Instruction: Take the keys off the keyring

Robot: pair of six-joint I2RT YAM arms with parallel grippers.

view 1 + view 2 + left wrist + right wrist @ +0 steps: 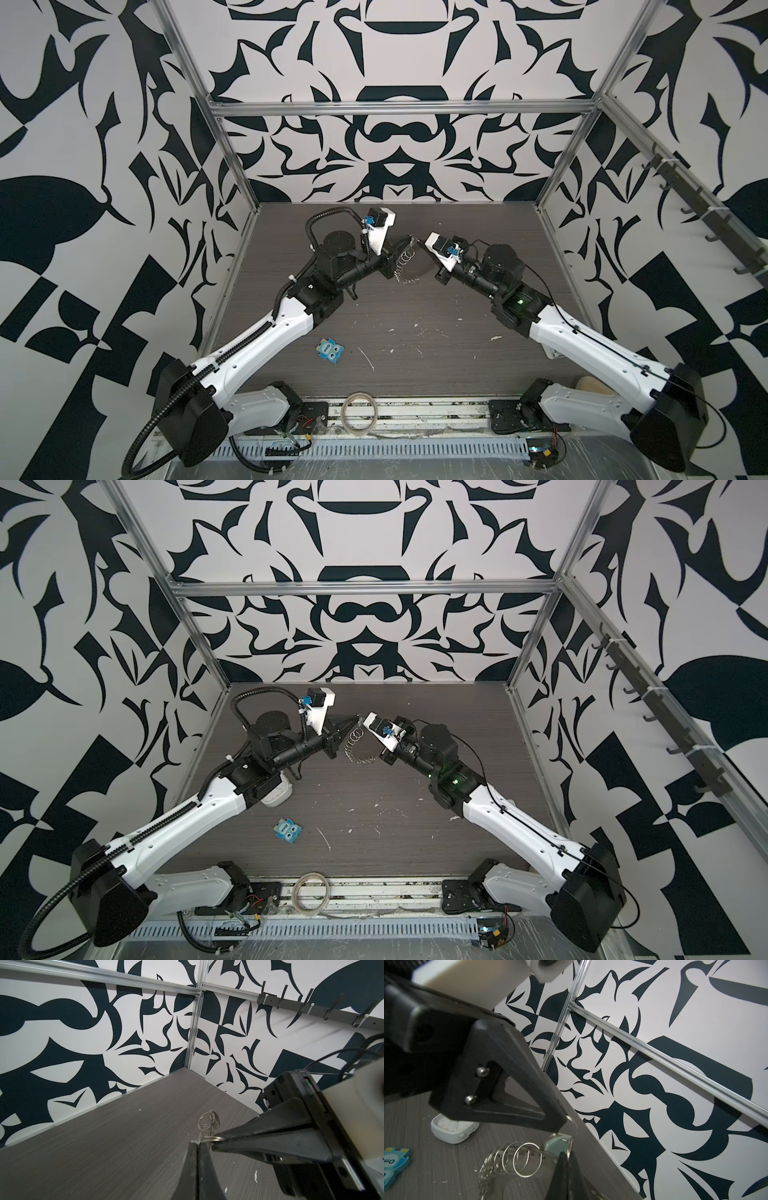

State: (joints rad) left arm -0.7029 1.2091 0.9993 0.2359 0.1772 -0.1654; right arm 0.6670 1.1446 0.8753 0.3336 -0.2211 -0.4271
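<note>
The keyring (417, 272) (368, 752), a flat grey disc fringed with split rings, hangs on edge between both grippers above the far middle of the table. In the right wrist view the keys show as a mint oval tag (555, 1145) at the disc's (542, 1172) upper rim; the metal key itself is hidden. My left gripper (409, 240) (197, 1143) (563, 1126) is shut, with a sliver of mint tag at its tip. My right gripper (419, 245) (568, 1154) (215, 1146) is shut on a split ring (571, 1144) next to the tag. The two tips almost touch.
A white square clock (452, 1128) (278, 796) lies under the left forearm. A blue cartoon tile (330, 349) (286, 829) sits at front left. A beige tape roll (359, 413) (311, 893) rests on the front rail. Patterned walls close the back and sides.
</note>
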